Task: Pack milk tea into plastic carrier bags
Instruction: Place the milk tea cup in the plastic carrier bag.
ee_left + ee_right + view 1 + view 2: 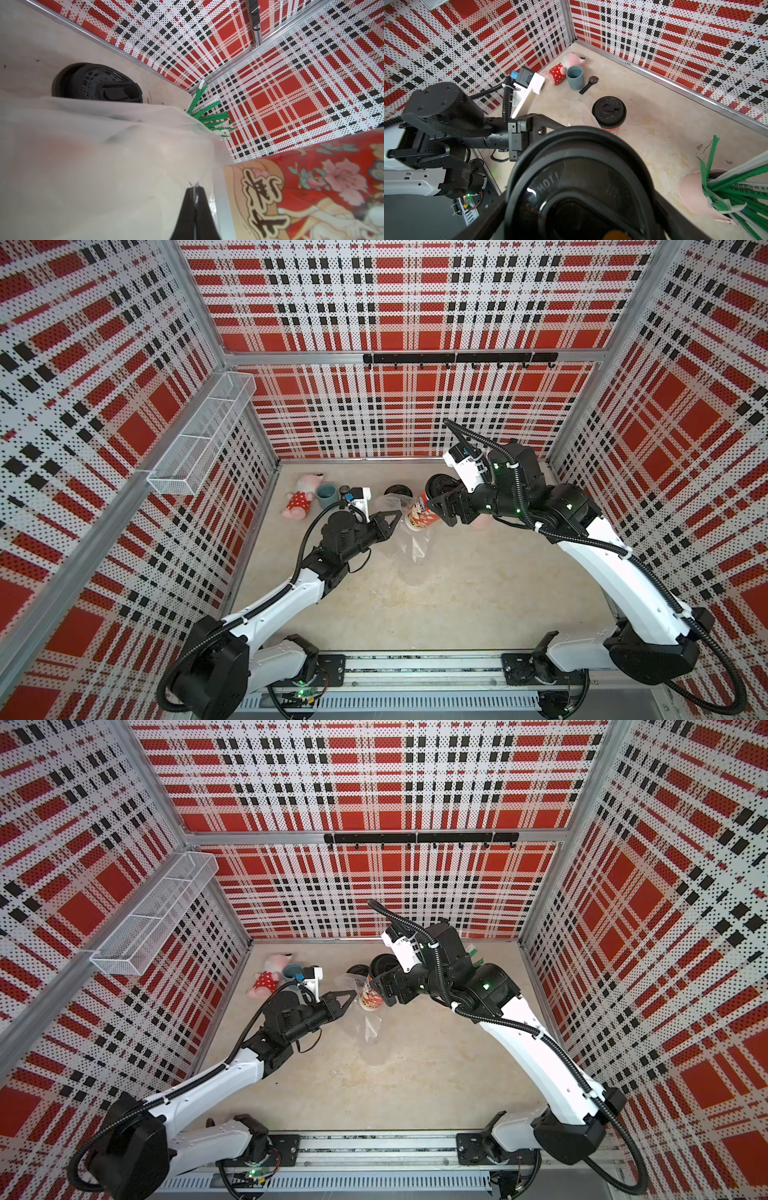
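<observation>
Left tool point(398, 513), tips pressed together, pinches a clear carrier bag point(409, 541). Its film is hard to make out against the beige counter point(457, 597). Right tool point(436, 506) is clamped around a tilted red milk tea cup point(417, 514) just beside the bag. The cup's black lid fills the right wrist view. A second cup point(398, 491) stands behind the bag. A pink cup of straws point(693, 187) is nearly hidden under the right arm from above. Red, white and black plaid perforated walls point(415, 302) enclose the counter.
</observation>
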`<state>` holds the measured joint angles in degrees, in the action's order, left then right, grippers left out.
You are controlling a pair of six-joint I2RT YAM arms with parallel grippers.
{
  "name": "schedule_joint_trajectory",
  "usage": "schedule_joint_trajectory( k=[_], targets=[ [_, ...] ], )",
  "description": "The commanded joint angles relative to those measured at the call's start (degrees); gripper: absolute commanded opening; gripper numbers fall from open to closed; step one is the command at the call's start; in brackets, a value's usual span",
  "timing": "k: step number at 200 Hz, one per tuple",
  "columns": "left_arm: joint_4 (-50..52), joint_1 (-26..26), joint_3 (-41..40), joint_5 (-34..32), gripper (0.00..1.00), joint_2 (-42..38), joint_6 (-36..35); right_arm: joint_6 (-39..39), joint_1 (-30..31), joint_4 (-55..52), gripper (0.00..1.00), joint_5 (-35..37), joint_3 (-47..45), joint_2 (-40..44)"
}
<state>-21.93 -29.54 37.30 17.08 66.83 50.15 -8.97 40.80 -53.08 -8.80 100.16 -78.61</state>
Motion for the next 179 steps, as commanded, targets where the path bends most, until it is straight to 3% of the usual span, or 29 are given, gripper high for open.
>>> schedule_joint_trajectory(
  k=[1,35,72,122,179],
  targets=[
    [-2.6,0.4,-1.5,-0.3,0.01,-1.7,0.0,0.9,0.0,-1.1,0.83,0.7,0.0,0.6],
    [-5.1,1.0,-3.4,0.3,0.01,-2.3,1.0,1.1,0.0,-2.0,0.83,-1.5,-0.2,-0.3],
    [-5.6,1.6,-4.3,0.1,0.01,-3.0,1.1,2.1,-0.3,-2.1,0.87,2.3,-1.9,1.2],
    [-5.6,1.7,-3.5,0.8,0.01,-2.2,1.3,3.8,-0.2,2.0,0.83,-10.2,-4.5,0.8],
    [-5.7,1.8,-3.3,0.5,0.01,-2.1,1.2,5.0,-0.2,1.4,0.84,-9.8,-5.2,-0.3]
  ],
)
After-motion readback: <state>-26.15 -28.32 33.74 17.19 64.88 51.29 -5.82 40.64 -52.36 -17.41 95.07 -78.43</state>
